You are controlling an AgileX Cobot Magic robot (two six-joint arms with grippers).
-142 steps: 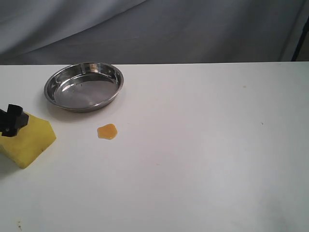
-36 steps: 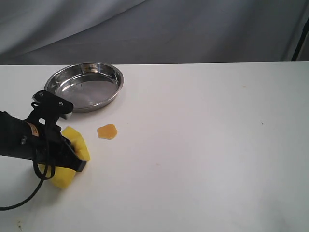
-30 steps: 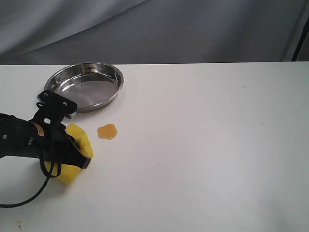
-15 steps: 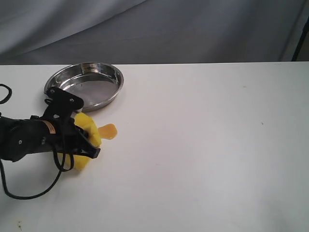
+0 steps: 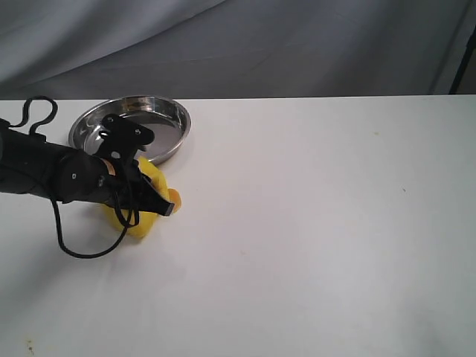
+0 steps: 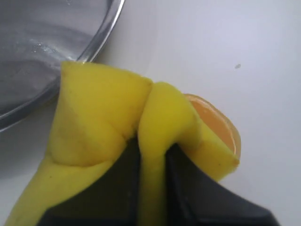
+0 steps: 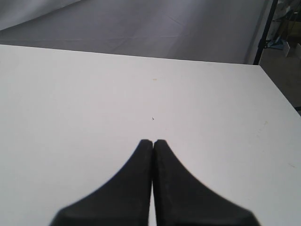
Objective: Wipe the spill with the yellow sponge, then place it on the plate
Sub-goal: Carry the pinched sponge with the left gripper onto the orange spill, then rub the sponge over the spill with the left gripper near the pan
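Observation:
My left gripper [image 5: 158, 195] is shut on the yellow sponge [image 5: 143, 221], squeezing a fold of it between the black fingers [image 6: 117, 188]. In the left wrist view the sponge [image 6: 99, 122] lies pressed over most of the amber spill [image 6: 214, 125], whose edge still shows beside it. From the exterior camera only a sliver of the spill [image 5: 175, 196] peeks out by the gripper. The steel plate [image 5: 169, 141] sits just behind the sponge, its rim [image 6: 101, 37] close to it. My right gripper [image 7: 153, 141] is shut with nothing in it, over bare white table.
A white table [image 5: 312, 223] stretches to the right under a grey cloth backdrop [image 5: 260, 44]. The left arm's black cable [image 5: 74, 249] loops over the table beside the sponge. The table's far right edge [image 7: 277, 94] shows in the right wrist view.
The left gripper has carried the sponge to the right and toward the plate, onto the spill, which is now mostly covered. The right gripper has not visibly changed.

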